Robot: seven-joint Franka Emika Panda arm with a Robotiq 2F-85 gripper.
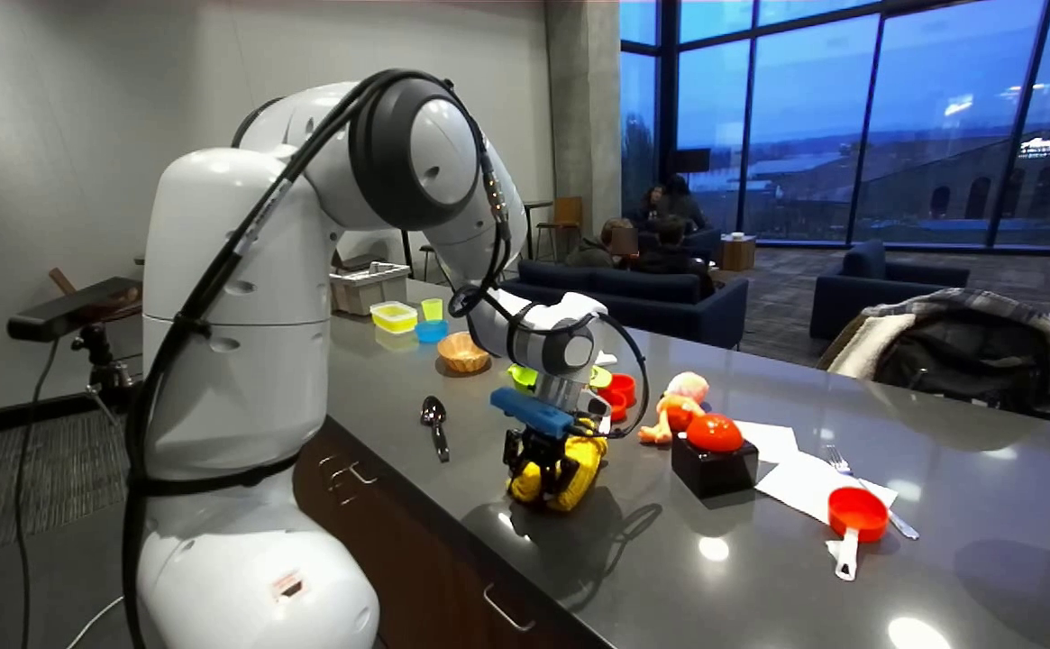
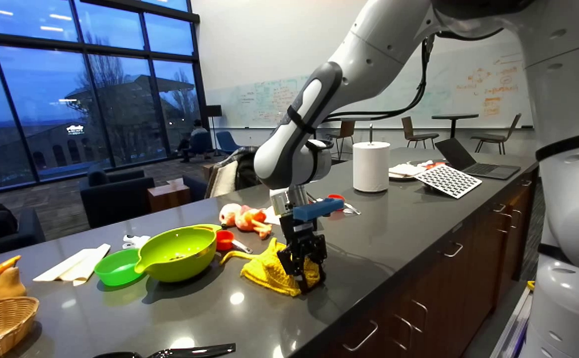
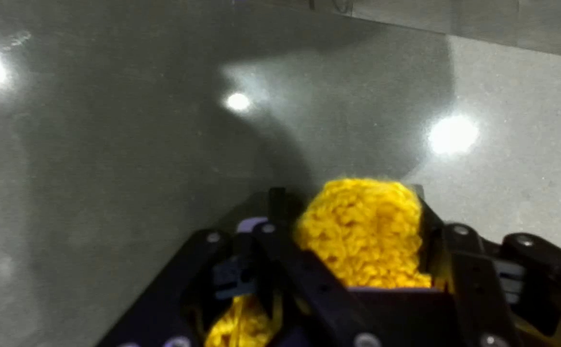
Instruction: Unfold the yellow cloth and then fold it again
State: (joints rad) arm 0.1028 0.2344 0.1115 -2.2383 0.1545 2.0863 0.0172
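Observation:
The yellow cloth [image 2: 268,272] lies bunched on the dark counter, its top raised in a peak and a thin strip trailing off to one side. My gripper [image 2: 305,282] points down over one end of it, with the fingertips close to the counter. Between the spread fingers a rounded, knitted bulge of the cloth [image 3: 367,231] shows in the wrist view. It lies against one finger, while a narrow dark gap shows beside the opposite finger. More cloth appears outside the jaws at the lower left. In an exterior view the gripper [image 1: 544,479] covers part of the cloth.
Close to the cloth are a lime-green bowl [image 2: 180,253], a red measuring cup [image 2: 224,240] and a pink doll [image 2: 244,217]. A black box with a red button [image 1: 714,464] and a black spoon [image 1: 434,424] stand farther off. The counter's front edge [image 2: 364,308] runs near the gripper.

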